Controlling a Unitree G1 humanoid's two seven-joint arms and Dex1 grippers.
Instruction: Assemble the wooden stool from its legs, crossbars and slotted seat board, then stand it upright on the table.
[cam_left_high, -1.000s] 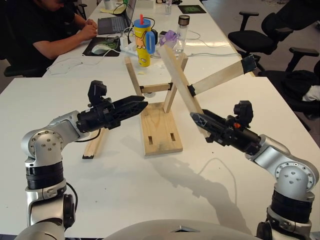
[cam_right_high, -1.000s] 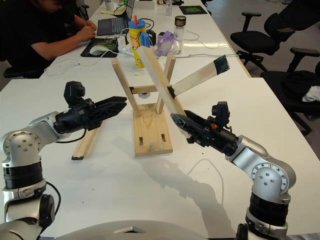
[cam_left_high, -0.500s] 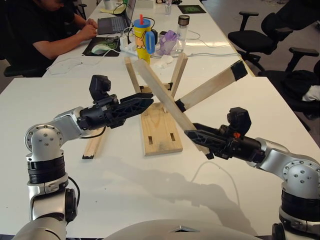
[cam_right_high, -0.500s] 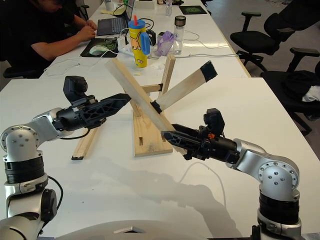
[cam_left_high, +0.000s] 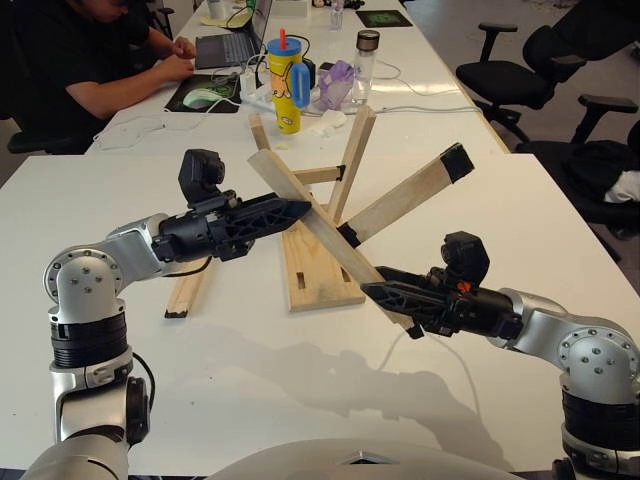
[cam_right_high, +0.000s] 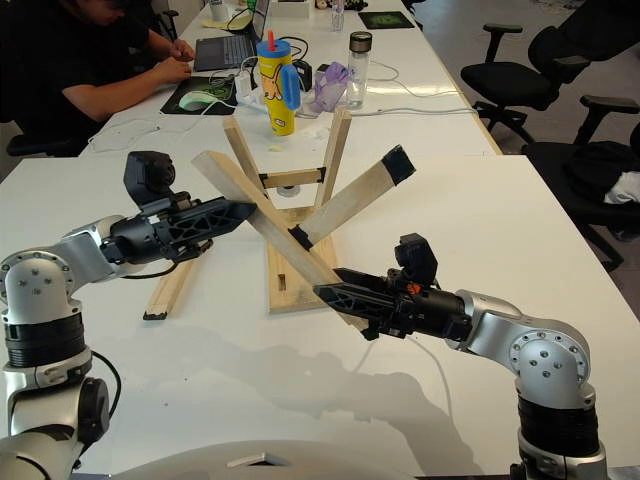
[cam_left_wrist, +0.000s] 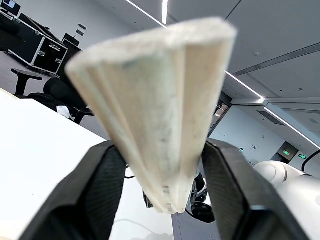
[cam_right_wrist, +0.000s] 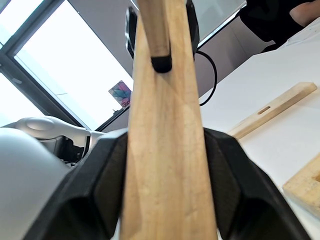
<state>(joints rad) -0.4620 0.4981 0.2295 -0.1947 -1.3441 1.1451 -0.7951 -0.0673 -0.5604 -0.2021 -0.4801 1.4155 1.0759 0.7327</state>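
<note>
Clamping opposite ends, both jaws hold one tilted leg (cam_left_high: 357, 265).

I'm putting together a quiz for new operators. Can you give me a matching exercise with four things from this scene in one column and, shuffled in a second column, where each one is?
Things
1. seat board
2. loose bar
3. yellow cup
4. slanted leg

Places
A. standing on the far table
B. off the table, gripped by the left claw and the right claw
C. flat in the middle of the near table
D. flat on the near table, on the robot's left

Pairs: 1-C, 2-D, 3-A, 4-B
</note>
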